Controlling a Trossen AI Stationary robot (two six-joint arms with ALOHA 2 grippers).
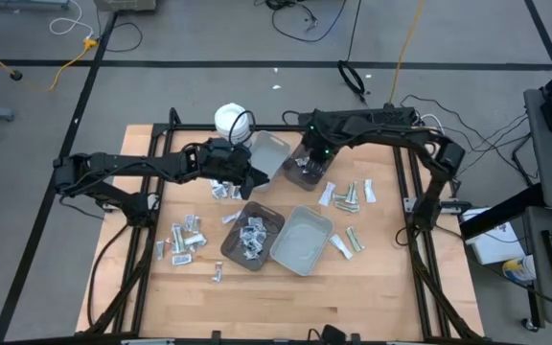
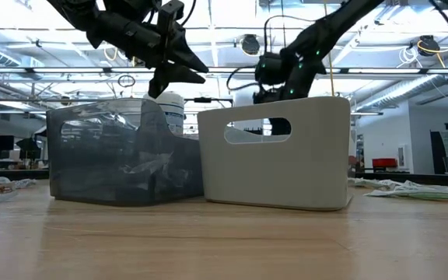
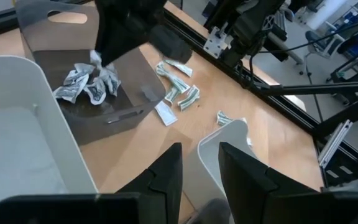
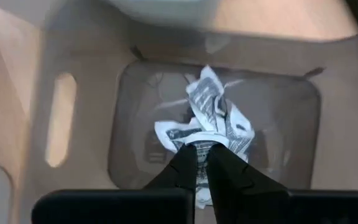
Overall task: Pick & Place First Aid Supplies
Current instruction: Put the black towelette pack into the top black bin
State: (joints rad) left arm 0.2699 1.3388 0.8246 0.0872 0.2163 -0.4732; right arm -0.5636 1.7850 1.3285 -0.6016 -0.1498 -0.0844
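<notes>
White packets sit bunched in the brown tray at the desk's far side, right tool directly above, fingers nearly together, pinching one packet. Left tool hovers empty, slightly parted, near the white tub.

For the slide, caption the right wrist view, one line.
Right gripper pinching a white printed packet above a small pile of packets in a brown tray.

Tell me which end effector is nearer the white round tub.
Left. The left end effector hovers just in front of the white round tub, toward the table's middle. The right end effector is farther off to the side, above a tray holding packets.
</notes>
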